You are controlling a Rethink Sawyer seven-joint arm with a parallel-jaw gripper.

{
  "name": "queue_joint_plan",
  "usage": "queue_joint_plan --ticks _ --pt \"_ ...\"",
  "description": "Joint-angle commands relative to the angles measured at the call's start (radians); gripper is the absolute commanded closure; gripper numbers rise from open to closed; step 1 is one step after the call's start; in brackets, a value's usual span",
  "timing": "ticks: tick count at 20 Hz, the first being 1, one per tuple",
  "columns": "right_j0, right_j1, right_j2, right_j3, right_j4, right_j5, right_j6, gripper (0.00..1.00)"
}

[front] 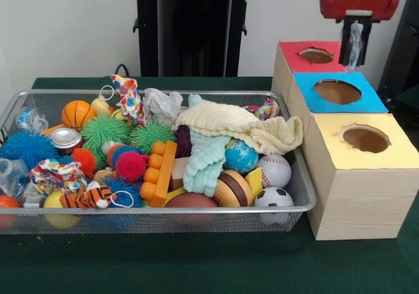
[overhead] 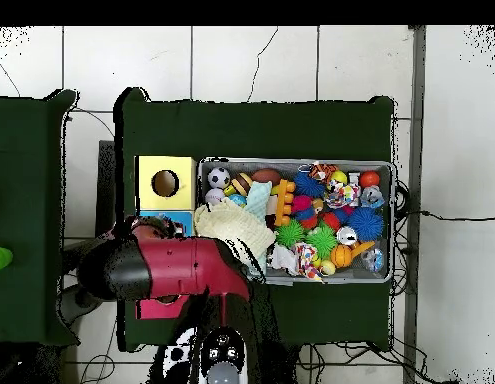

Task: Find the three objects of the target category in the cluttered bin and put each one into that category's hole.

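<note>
- The cluttered bin [front: 298, 188] fills the left and centre of the front view, heaped with toys and cloth; I see it again at centre right of the overhead view.
- Three boxes stand in a row at the right of the front view, one hole each: the yellow box [front: 359, 176] lowest in frame, the blue box [front: 314, 90] above it, the red box [front: 296, 55] at the top.
- My gripper [front: 354, 45] hangs at the upper right of the front view, over the red and blue tops, clamped on a clear wrapper [front: 355, 40] that dangles between the fingers.
- The silver can [front: 65, 137] lies at the bin's left; a clear bottle [front: 8, 173] looks to sit at the left edge, though I can't be sure of it.
- My worry: the wrapper is light and limp, so on release it could cling to a finger, drift, or drape over a hole's rim. From this angle I also can't tell which hole I'm truly above.
</note>
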Motion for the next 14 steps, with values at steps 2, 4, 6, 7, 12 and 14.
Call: queue_joint_plan --ticks 2,4,6,7,12,14 --pt "-0.100 0.021 0.090 0.144 -0.023 0.004 0.036 1.00" --pt "-0.117 0.053 0.105 0.143 -0.038 -0.045 0.039 1.00" --pt "-0.131 0.113 0.120 0.129 -0.045 -0.108 0.053 1.00" --pt "-0.132 0.140 0.128 0.122 -0.044 -0.132 0.061 1.00" --pt "-0.094 0.178 0.151 0.098 0.015 -0.146 0.132 1.00" --pt "-0.055 0.175 0.129 0.078 0.036 -0.121 0.162 1.00"
